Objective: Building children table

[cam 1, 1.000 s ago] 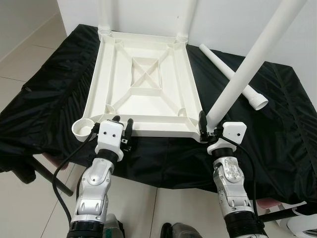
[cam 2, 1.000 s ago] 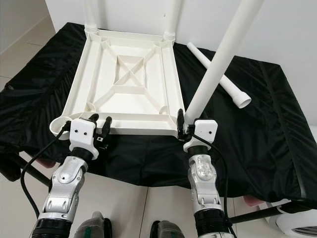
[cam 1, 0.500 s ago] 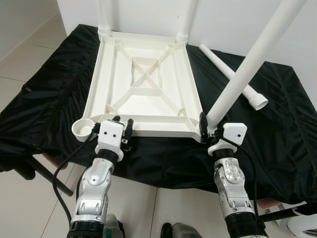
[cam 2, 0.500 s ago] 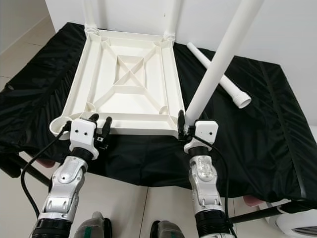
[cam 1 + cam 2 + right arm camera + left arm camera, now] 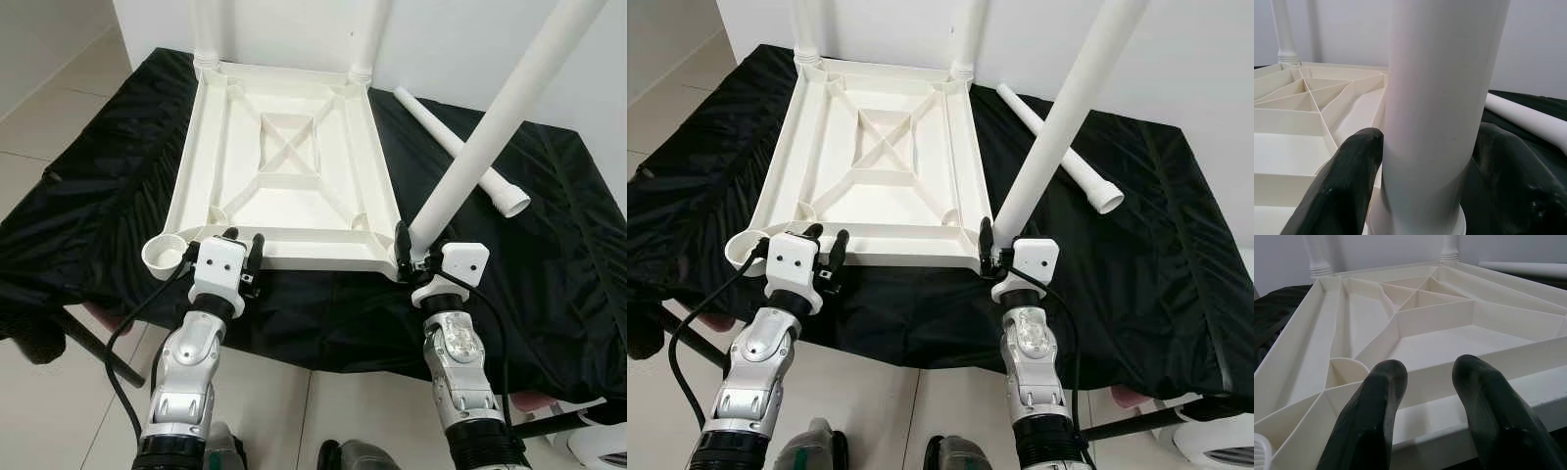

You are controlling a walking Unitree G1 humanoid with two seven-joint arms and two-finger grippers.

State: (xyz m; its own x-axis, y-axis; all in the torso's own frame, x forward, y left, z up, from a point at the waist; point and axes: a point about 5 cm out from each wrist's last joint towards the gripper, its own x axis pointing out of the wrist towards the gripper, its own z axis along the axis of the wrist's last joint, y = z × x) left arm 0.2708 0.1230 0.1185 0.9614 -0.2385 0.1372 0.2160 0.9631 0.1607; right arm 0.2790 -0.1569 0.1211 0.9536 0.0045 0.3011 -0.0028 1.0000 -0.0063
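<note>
Your right gripper (image 5: 1422,196) is clamped on a white leg (image 5: 490,127) that leans up from the near right corner of the upturned tabletop (image 5: 284,157) — the wrist view shows both fingers (image 5: 1337,191) pressed to the leg just above its foot. Your left gripper (image 5: 1425,396) sits with fingers parted over the tabletop's near rim, gripping nothing. From the head you also see two legs standing at the far corners, a loose leg (image 5: 460,152) lying on the black cloth (image 5: 549,255) — and an unfilled socket (image 5: 165,255) at the near left corner.
</note>
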